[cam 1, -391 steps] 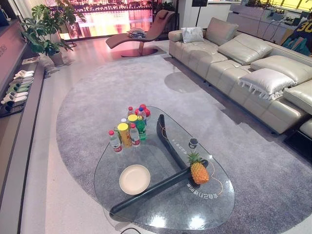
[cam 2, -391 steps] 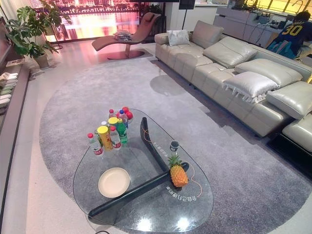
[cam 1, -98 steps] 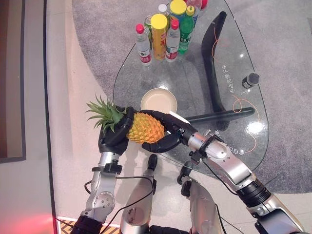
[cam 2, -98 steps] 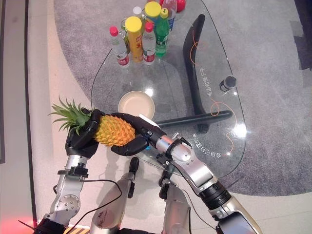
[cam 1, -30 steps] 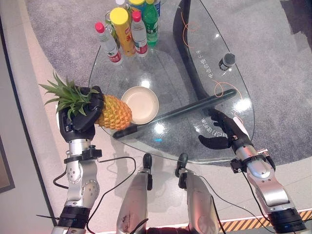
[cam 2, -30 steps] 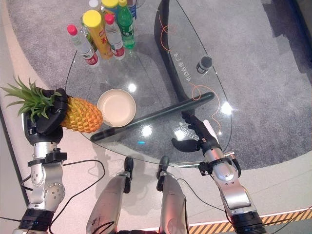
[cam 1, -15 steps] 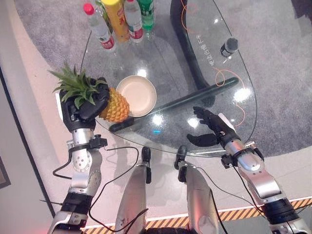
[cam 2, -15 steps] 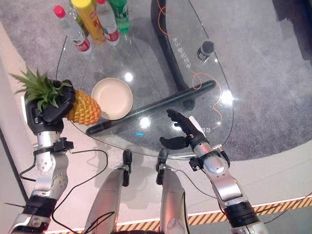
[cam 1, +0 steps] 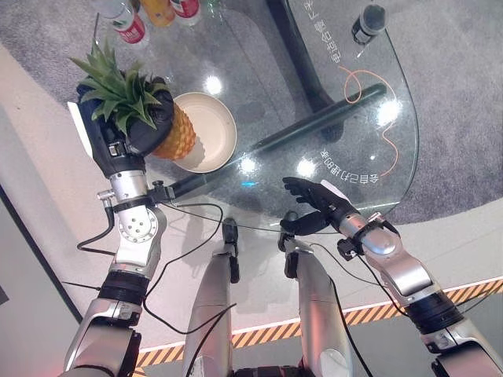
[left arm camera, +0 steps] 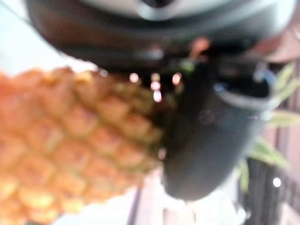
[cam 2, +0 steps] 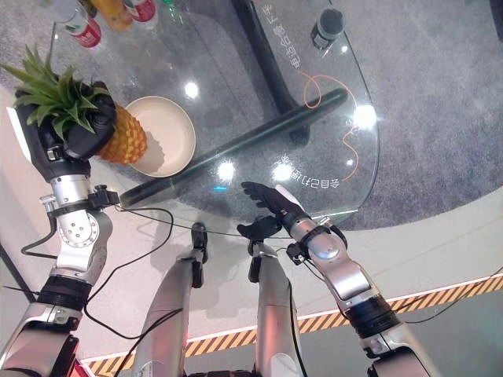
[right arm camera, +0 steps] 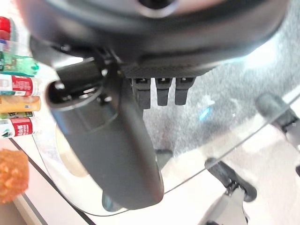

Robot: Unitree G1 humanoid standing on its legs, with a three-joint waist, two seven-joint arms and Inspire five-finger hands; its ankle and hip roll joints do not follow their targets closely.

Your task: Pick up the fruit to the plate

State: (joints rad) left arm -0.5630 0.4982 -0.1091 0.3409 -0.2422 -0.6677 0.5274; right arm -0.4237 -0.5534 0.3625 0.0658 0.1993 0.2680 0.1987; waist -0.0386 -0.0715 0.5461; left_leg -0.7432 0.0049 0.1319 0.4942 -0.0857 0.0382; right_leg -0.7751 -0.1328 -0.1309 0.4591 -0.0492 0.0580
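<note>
The yellow-orange pineapple with a green leafy crown (cam 1: 174,135) is held in the air by the robot's dark left hand (cam 1: 130,129), whose fingers are curled around the top of the fruit just under the leaves. The fruit hangs over the left edge of the round cream plate (cam 1: 212,133), and its lower end is at the plate's rim; I cannot tell if it touches the plate. The plate lies on the clear glass table with a dark crossed base (cam 1: 314,102), near the table's left edge. The dark right hand (cam 1: 314,210) is well apart from the plate, over the near edge of the table, with fingers spread and relaxed and holding nothing. Beyond the plate, at the far end of the table, stand some plastic bottles with red labels (cam 1: 130,27). Far to the right of the plate, on the glass, stands a small dark round container (cam 1: 368,22), and a thin orange cord (cam 1: 369,102) curves near it. Under the table lies a grey carpet (cam 1: 456,94).
</note>
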